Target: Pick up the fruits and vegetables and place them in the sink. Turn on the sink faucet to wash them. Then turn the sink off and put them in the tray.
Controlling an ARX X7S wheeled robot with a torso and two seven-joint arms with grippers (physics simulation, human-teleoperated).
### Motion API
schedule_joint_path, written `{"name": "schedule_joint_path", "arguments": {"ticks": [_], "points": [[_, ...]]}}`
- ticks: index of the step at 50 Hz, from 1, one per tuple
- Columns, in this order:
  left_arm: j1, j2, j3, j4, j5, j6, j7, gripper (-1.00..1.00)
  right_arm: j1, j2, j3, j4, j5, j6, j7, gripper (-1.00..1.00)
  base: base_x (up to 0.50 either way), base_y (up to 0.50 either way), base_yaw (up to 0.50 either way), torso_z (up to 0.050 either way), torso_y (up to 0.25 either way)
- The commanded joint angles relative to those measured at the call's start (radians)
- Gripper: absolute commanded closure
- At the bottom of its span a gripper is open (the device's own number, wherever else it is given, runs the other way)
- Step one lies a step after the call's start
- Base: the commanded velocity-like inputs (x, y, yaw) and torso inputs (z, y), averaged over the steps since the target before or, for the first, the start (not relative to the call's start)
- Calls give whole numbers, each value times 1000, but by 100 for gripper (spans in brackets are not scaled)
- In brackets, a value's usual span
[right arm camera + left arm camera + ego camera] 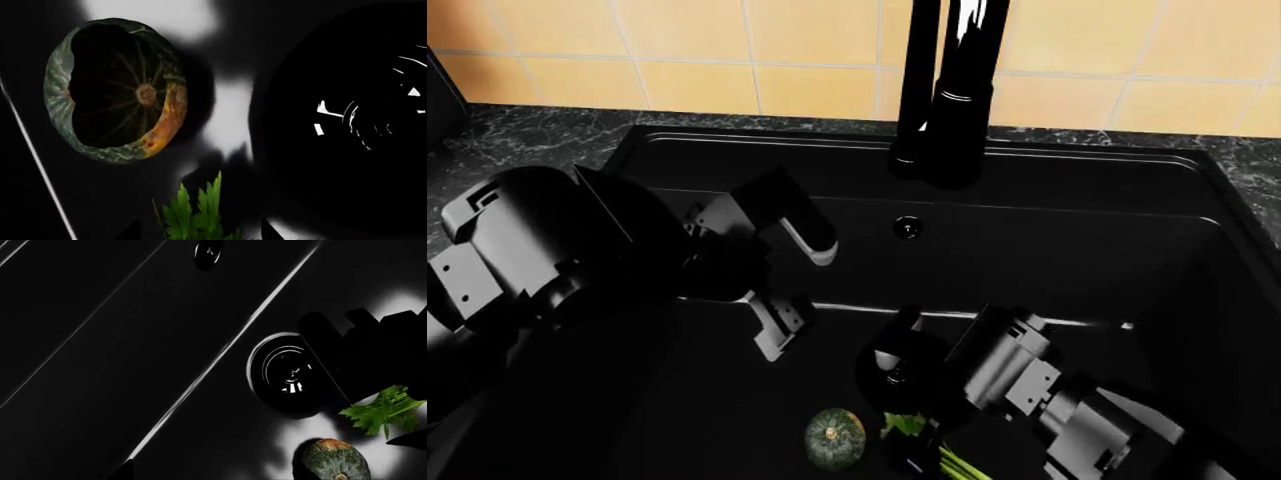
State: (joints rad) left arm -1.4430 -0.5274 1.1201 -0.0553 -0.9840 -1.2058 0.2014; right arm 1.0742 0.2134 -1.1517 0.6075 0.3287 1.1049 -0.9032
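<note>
Squash and celery lie inside the deep matte-black sink [1174,190].
Ribbed dark-green squash [833,437] and leafy celery [924,438] sit at lower centre; left gripper [794,285] released, right gripper's [897,362] jaws unclear.

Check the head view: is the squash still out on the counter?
No. The squash lies on the floor of the sink, beside the celery and near the drain.
</note>
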Motion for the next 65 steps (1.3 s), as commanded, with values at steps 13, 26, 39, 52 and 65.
{"name": "schedule_joint_path", "arguments": {"ticks": [13, 26, 39, 52, 65], "points": [[1, -4, 12, 8, -3, 0, 3, -100, 18, 131, 43, -193, -25, 129, 92, 100, 0, 0, -1, 0, 0], [-29, 18, 73, -5, -3, -17, 99, -100, 87, 207, 199, -362, -13, 214, 188, 100, 0, 0, 0, 0, 0], [-60, 66, 144, -83, -11, -7, 286, -100, 129, 256, 260, -456, -15, 273, 233, 100, 0, 0, 0, 0, 0], [-92, 104, 191, -144, -14, 53, 498, -100, 143, 269, 266, -467, -22, 284, 252, 100, 0, 0, 0, 0, 0], [-93, 167, 207, -318, 18, 112, 590, -100, 143, 273, 275, -464, -25, 283, 268, 100, 0, 0, 0, 0, 0]]}}
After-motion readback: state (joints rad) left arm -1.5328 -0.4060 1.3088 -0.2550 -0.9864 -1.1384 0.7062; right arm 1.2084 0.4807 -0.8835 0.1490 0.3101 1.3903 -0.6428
